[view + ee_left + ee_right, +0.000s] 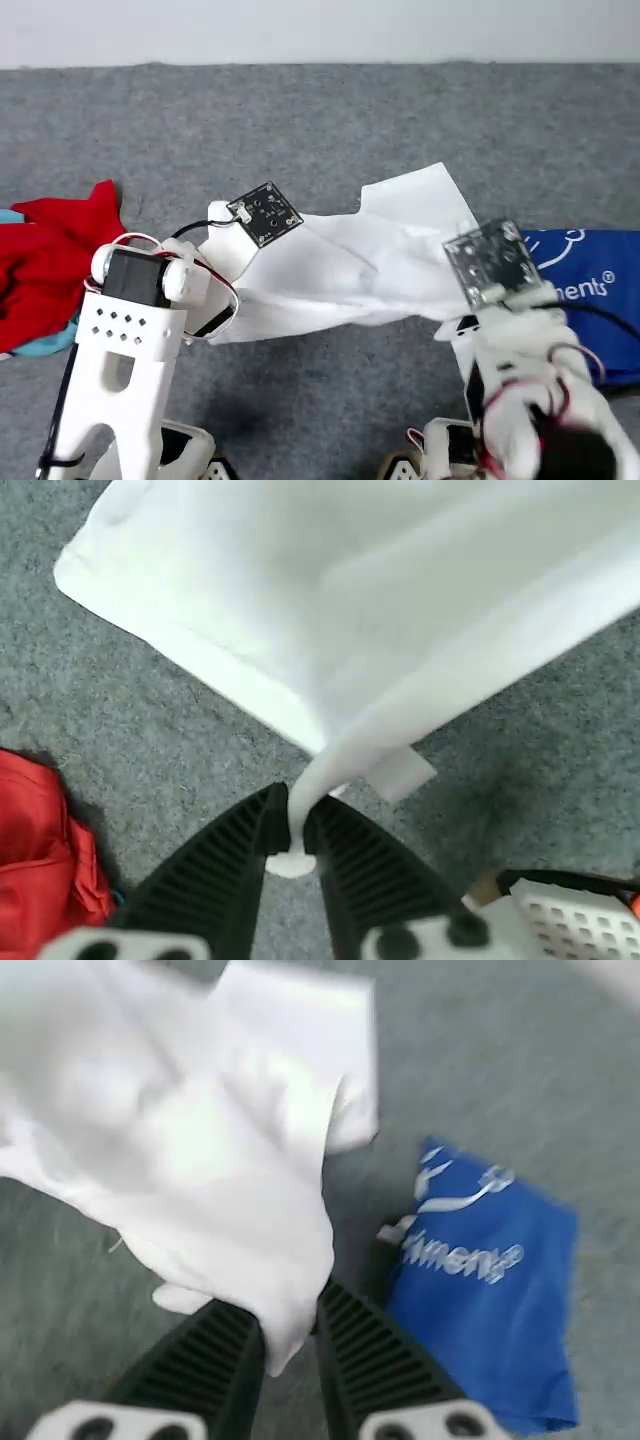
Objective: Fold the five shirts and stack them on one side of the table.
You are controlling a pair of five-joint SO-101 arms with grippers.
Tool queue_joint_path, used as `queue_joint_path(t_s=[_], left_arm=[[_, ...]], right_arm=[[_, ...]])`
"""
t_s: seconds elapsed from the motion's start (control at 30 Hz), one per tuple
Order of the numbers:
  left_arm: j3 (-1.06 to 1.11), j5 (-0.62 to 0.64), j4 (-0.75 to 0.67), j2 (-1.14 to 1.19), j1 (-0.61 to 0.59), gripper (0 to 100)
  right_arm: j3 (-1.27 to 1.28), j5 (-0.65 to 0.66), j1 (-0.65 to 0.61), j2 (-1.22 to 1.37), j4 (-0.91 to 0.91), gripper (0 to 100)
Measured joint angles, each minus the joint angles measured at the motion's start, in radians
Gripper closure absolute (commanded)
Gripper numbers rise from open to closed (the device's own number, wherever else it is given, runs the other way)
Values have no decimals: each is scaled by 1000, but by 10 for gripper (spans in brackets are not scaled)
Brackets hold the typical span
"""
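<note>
A grey, felt-like surface stretches back to a plain pale wall behind.

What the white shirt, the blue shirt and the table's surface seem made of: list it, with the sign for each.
The white shirt: soft matte cloth, likely cotton knit; it sags in soft folds.
The blue shirt: thin matte fabric with white print; it lies flat with slight creases.
The table surface: grey felt or low-pile carpet, judging by its speckled, fuzzy look.

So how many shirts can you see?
4. The white shirt is in the middle, blue shirt on the right, red shirt heaped on the left with a teal shirt peeking from under it. Another may be hidden.
</note>
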Motion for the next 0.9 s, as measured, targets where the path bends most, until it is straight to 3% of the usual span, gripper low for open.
queue_joint_path(t_s=[0.17, 0.37, 0.47, 0.63, 0.9], left_arm=[[0, -3, 0, 0, 0, 987], [-2, -2, -43, 0, 0, 987], [-2, -2, -170, 0, 0, 987], [31, 0, -450, 0, 0, 987], [147, -2, -760, 203, -112, 987]], right_arm=[[-112, -8, 0, -2, 0, 989], [57, 5, -48, 0, 0, 988], [190, 32, -121, 2, -32, 988], [351, 115, -157, 28, -235, 988], [382, 204, -157, 368, -647, 988]])
